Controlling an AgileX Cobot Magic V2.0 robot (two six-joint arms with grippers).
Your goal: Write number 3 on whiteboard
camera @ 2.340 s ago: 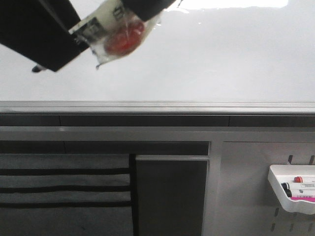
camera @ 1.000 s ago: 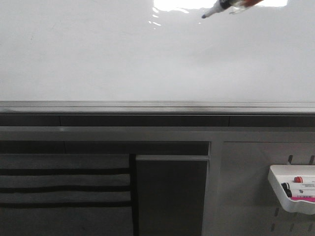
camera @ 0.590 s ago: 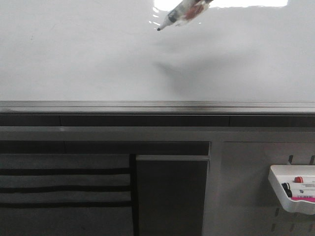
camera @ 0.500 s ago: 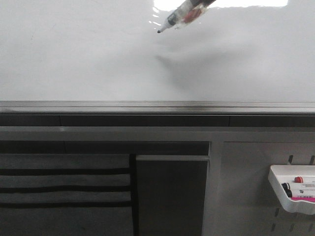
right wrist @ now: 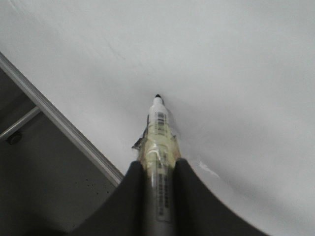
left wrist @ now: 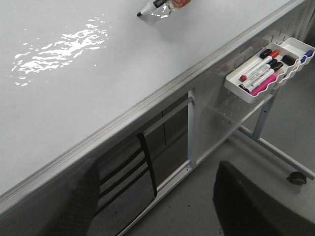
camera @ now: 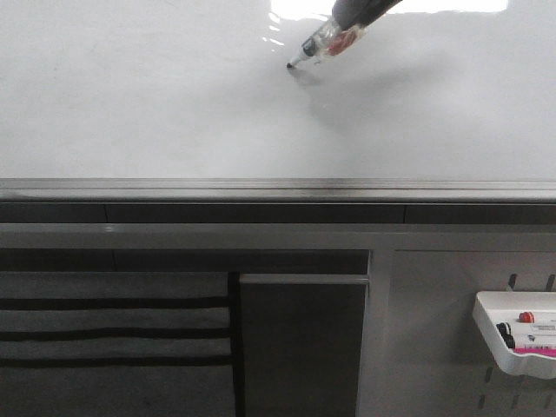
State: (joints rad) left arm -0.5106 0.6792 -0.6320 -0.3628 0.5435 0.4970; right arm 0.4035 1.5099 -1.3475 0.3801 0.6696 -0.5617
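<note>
The whiteboard is glossy white with glare at its top, and no digit 3 shows on it. My right gripper is shut on a tape-wrapped black marker. In the front view the marker slants down from the upper right, its tip meeting its own shadow on the board. The marker also shows at the edge of the left wrist view. My left gripper hangs off the board's lower edge, its dark fingers wide apart with nothing between them.
A grey metal rail runs along the board's lower edge. A white tray with several markers hangs on the grey pegboard at the lower right; it also shows in the left wrist view. A black striped panel sits below the rail.
The right gripper with the marker came in from the top left and dropped toward the board. The tip's shadow has closed up to the tip.
</note>
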